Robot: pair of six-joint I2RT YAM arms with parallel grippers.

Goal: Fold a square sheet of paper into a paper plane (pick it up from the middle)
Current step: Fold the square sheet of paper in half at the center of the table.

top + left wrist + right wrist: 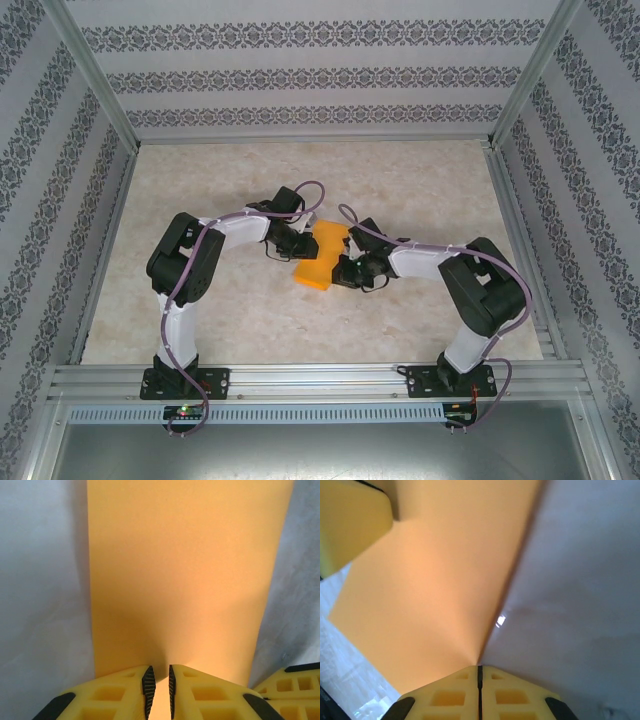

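Claw, right [480, 667]: I see jaws pressed together on the paper's edge.
Paper [320, 258]: orange-yellow sheet, folded oblong, mid-table — between both claws.
Claw, left [159, 672]: jaws nearly together, resting on the sheet.
Table [430, 200]: pale, mottled — stretching beyond.

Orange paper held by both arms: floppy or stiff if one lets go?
Likely floppy: the orange paper puckers where the right gripper pinches it. Probably light, being thin; held by the right gripper alone, it may sag.

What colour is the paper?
The paper is plain orange-yellow, clearest in the left wrist view.
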